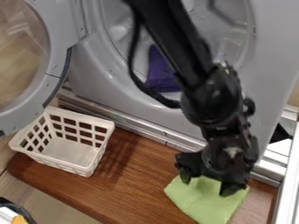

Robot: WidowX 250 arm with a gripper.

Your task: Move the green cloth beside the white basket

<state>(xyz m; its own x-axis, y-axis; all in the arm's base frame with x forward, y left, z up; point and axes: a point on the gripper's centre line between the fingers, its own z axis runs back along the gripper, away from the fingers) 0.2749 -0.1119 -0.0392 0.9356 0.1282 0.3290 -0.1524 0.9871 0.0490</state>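
While the claw (208, 182) gapes, empty, over the green cloth (205, 200), wooden board (135, 186) spanning from cloth edge to white basket (54, 162)

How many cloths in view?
2. Green cloth on the wooden board, at the claw; purple cloth in the drum, partly behind the arm. More could be hidden in there.

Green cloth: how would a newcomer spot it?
Before the grey machine lies a brown wooden board. On it, right of the white plastic lattice basket, is the light green cloth, under the black gripper; the purple cloth is inside the machine.
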